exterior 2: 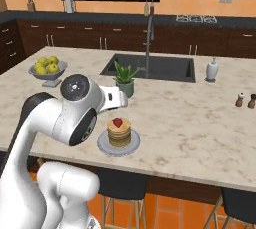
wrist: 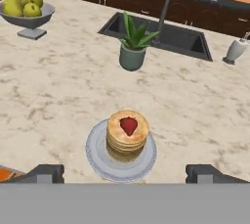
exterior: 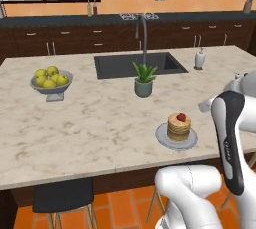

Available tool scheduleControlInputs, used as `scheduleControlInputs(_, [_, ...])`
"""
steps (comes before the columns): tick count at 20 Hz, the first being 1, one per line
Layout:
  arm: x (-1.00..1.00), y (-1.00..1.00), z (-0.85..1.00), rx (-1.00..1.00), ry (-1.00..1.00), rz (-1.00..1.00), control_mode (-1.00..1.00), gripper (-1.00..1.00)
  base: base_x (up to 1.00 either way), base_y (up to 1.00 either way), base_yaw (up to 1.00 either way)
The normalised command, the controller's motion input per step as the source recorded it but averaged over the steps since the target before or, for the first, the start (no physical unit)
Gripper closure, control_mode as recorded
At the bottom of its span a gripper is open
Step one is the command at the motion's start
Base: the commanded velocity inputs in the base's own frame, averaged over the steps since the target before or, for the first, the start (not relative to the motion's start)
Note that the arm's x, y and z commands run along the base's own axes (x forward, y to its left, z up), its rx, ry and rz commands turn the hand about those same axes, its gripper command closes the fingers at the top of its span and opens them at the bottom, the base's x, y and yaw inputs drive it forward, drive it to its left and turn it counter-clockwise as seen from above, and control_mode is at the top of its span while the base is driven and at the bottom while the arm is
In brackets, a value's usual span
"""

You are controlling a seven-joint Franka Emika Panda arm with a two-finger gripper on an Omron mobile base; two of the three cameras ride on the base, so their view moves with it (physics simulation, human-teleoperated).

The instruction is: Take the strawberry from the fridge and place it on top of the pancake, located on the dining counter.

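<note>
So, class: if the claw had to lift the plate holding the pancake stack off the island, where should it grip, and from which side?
Grip the plate at its bare rim, a judgement from its shape: it is flat and low, and the pancake with the strawberry covers its middle. Come in low from the near counter edge, where the open claw already faces it.

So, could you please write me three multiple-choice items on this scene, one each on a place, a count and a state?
1. Where is the strawberry?
A. on the pancake
B. in the fruit bowl
C. in the sink

2. How many potted plants stand on the counter?
A. three
B. one
C. two

3. How is the gripper?
A. shut on the strawberry
B. shut on the plate
C. open

Key: 1 A, the berry lies atop the stack; 2 B, a single plant stands beside the sink; 3 C, its fingertips stand wide apart, holding nothing.
</note>
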Motion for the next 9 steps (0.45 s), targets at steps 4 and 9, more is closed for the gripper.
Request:
scheduleControlInputs(4, [-0.35, -0.04, 0.92, 0.0, -0.2, 0.0, -1.0, -1.0, 0.0, 0.0, 0.0])
scheduleControlInputs(9, [-0.83, -0.02, 0.16, 0.0, -0.01, 0.0, -1.0, -1.0, 0.0, 0.0, 0.0])
